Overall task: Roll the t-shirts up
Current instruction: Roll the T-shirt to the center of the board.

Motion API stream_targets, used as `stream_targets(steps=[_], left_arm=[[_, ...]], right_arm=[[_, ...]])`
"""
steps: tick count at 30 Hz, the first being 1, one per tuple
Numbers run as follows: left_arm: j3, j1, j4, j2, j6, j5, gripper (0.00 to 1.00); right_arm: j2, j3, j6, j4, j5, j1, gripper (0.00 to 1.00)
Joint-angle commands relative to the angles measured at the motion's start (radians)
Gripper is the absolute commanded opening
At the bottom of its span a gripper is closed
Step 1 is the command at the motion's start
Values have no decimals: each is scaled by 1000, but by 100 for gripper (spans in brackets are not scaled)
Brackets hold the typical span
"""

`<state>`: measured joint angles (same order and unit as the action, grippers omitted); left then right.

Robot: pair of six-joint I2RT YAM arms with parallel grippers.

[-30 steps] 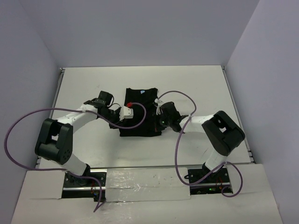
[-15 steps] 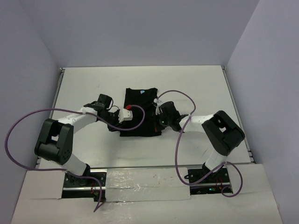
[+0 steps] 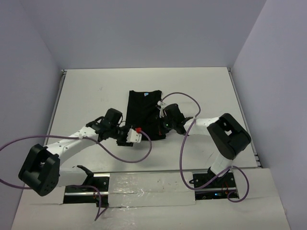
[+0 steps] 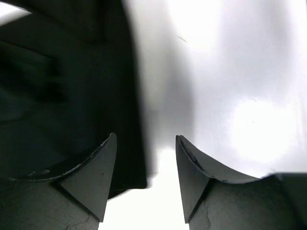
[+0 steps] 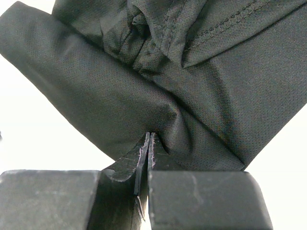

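The black t-shirt (image 3: pixel 144 112) lies folded into a tall narrow strip at the middle of the white table. My left gripper (image 3: pixel 135 135) hovers at the shirt's near left corner. In the left wrist view the left gripper (image 4: pixel 145 139) is open, with only bare table and the shirt's corner (image 4: pixel 129 177) below the gap. My right gripper (image 3: pixel 164 124) sits at the shirt's right edge. In the right wrist view the right gripper (image 5: pixel 149 135) is shut, and the dark fabric (image 5: pixel 216 72) puckers where it meets the tips.
The white table (image 3: pixel 86 91) is walled on the left, back and right. A purple cable (image 3: pixel 139 153) loops off the left arm onto the table near the shirt's front edge. Another cable (image 3: pixel 184 98) arches over the right arm.
My left gripper has drawn back from the shirt's left edge toward the near left corner and opened wider, letting go of the fabric. The right gripper has stayed shut in place.
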<state>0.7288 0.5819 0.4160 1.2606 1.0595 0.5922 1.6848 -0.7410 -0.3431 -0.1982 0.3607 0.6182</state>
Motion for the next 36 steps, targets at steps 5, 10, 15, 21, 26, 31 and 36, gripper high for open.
stream_targets(steps=[5,10,15,21,26,31,36], left_arm=[[-91,85,-228,72,39,-225,64],[-103,104,-284,138,45,-338,67],[-186,124,-348,128,100,-405,68],[-224,133,-491,157,60,-521,60],[-178,133,-490,206,-19,-505,11],[-19,83,-173,174,-124,-222,0],[155,23,113,219,-92,-3,0]], right_arm=[[16,-6,23,49,-31,-2,0],[12,2,16,42,-31,-2,0],[1,8,26,42,-31,-3,0],[-2,9,52,52,-19,-2,0],[-17,9,79,45,9,-2,1],[-177,60,214,14,18,9,12],[-359,92,355,54,66,9,32]])
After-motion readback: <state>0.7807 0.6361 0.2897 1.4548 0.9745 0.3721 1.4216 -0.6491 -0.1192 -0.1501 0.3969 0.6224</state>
